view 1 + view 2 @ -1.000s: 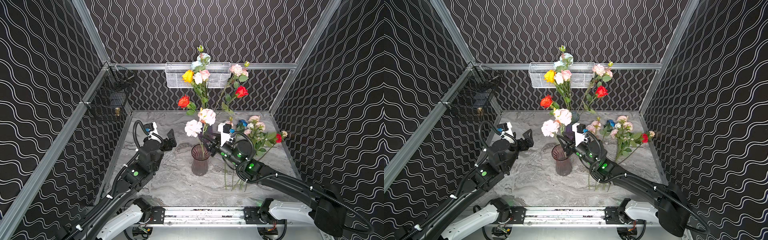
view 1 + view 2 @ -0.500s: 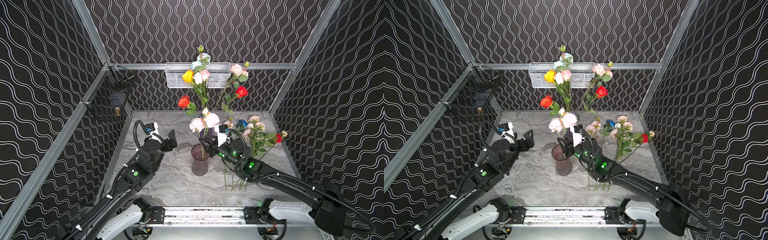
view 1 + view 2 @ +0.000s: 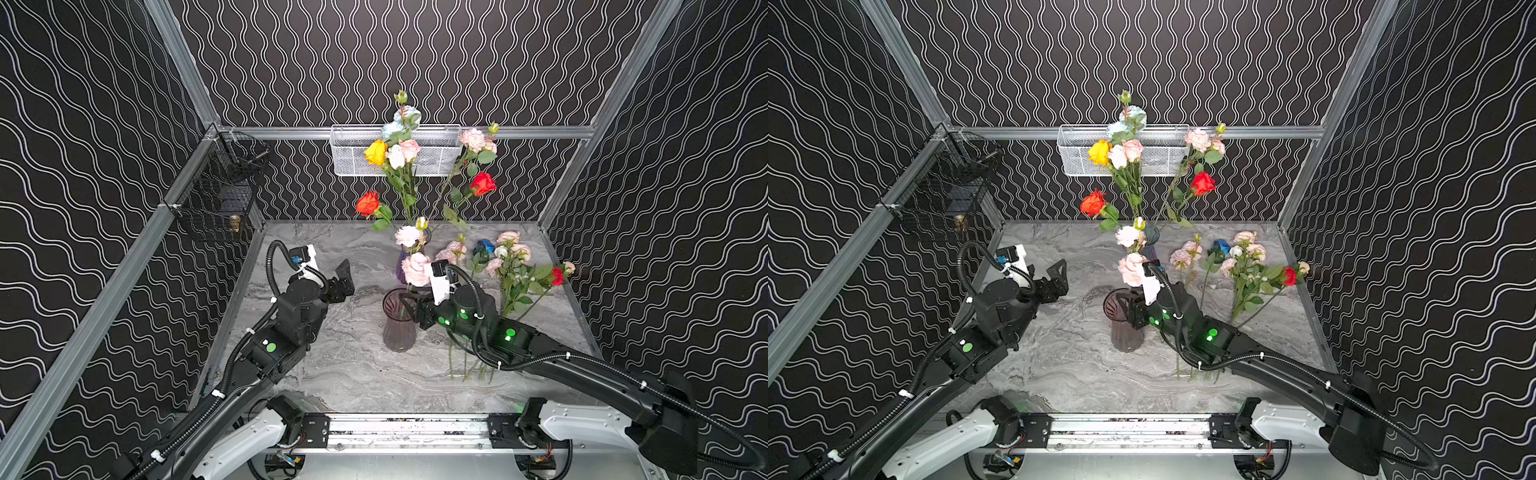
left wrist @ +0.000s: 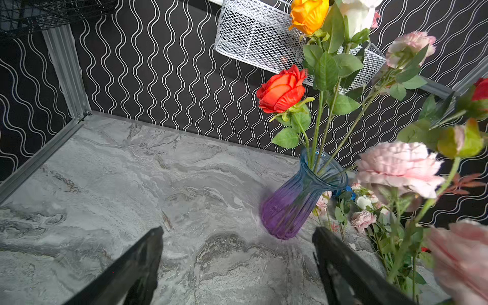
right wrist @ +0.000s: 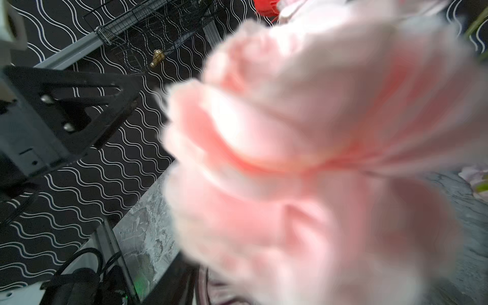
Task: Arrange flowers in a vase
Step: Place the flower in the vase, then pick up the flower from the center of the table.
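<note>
The right hand [image 3: 409, 308] hangs at the mouth of the smoky glass vase [image 3: 398, 336], its black fingers over the rim. They stand apart, and a blurred pink bloom fills the right wrist view. From the vase mouth rises the pale pink spray [image 3: 415, 269], one bloom right beside the arm's wrist camera, a second higher up next to a yellow-green bud. In both top views the vase is upright near the middle of the grey marbled counter [image 3: 353, 374].

Just behind it stands the blue-and-purple vase [image 4: 295, 203], also upright and holding a bouquet. That bouquet has an orange-red rose [image 4: 281, 91] low on the left, a yellow rose [image 3: 375, 152], white and pink blooms, a red rose [image 3: 483, 183] and a pale blue bloom at the top.

To the right of both vases the loose flowers [image 3: 513, 270] lie on the counter, their pink, white, blue and red heads toward the back wall and their stems toward the robot.

We see the left hand [image 4: 237, 232] well apart on the other side, fingers spread wide and holding nothing, pointing toward the vases above bare counter. A white mesh basket [image 3: 353, 156] hangs on the back wall and a black wire basket [image 3: 216, 195] on the left wall.
</note>
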